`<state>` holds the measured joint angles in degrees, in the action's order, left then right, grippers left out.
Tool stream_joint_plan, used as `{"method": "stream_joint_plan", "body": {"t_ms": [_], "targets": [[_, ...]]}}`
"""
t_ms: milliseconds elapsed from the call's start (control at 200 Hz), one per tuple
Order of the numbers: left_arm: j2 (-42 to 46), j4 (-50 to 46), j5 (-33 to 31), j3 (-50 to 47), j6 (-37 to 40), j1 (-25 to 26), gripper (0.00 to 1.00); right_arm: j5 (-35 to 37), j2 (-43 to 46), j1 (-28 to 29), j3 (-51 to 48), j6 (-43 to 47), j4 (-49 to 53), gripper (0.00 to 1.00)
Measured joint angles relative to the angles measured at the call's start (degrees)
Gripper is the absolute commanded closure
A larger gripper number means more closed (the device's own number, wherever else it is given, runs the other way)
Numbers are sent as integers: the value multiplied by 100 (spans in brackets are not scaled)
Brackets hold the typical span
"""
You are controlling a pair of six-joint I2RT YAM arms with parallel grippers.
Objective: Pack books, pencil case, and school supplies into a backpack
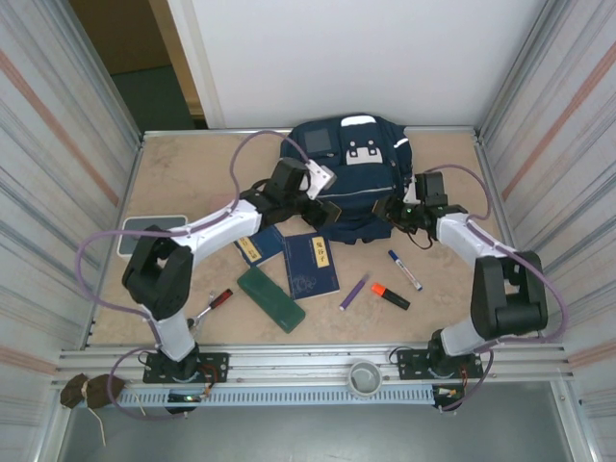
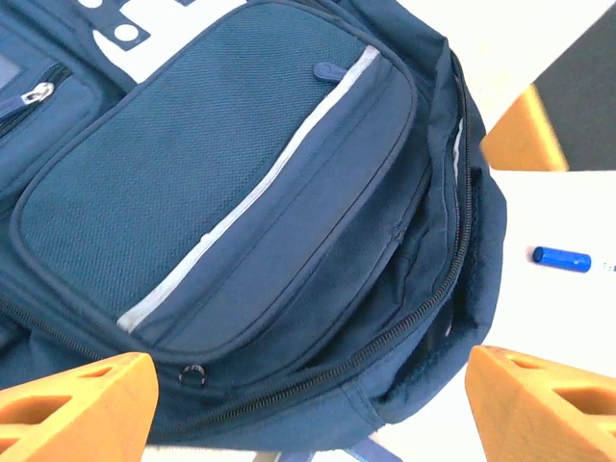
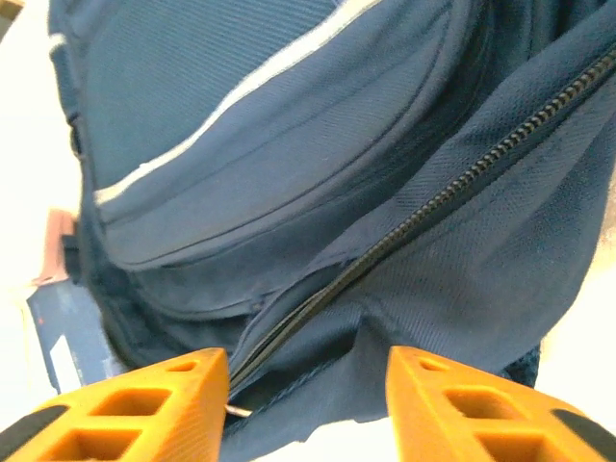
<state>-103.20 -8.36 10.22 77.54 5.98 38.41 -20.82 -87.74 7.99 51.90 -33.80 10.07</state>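
The navy backpack [image 1: 351,168] lies at the back middle of the table, its lower edge towards me. My left gripper [image 1: 323,214] hovers at that edge, open, and its orange fingers [image 2: 77,404] straddle the zip below the front pocket [image 2: 212,183] without touching it. My right gripper [image 1: 396,211] is at the bag's right corner, open, with loose fabric [image 3: 414,289] and the zip between its fingers [image 3: 481,409]. Two dark-blue books [image 1: 261,247] [image 1: 313,265] lie in front of the bag. The green pencil case [image 1: 271,299] lies nearer. A purple pen [image 1: 353,291], an orange highlighter [image 1: 390,295] and a white marker [image 1: 404,270] lie to the right.
A red-handled tool [image 1: 214,303] lies near the left arm's base. A grey flat pad [image 1: 152,231] sits at the table's left edge. A roll of tape [image 1: 364,377] rests on the front rail. Corrugated walls close in both sides.
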Motion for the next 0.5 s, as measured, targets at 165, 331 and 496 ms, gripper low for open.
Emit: {"method": "stream_joint_plan", "body": {"t_ms": [165,331,496], "targets": [[-789,-442,-103,944,625,24,12,44,-531,-87,-7,195,-20,80],[-1692,-929,-76,1969,1211,33,10,0,-605,-138,-98,310,-173,86],[-2680,-1478,-61,3106,1755,105,10,-90,-675,-208,-201,358,-369,89]]}}
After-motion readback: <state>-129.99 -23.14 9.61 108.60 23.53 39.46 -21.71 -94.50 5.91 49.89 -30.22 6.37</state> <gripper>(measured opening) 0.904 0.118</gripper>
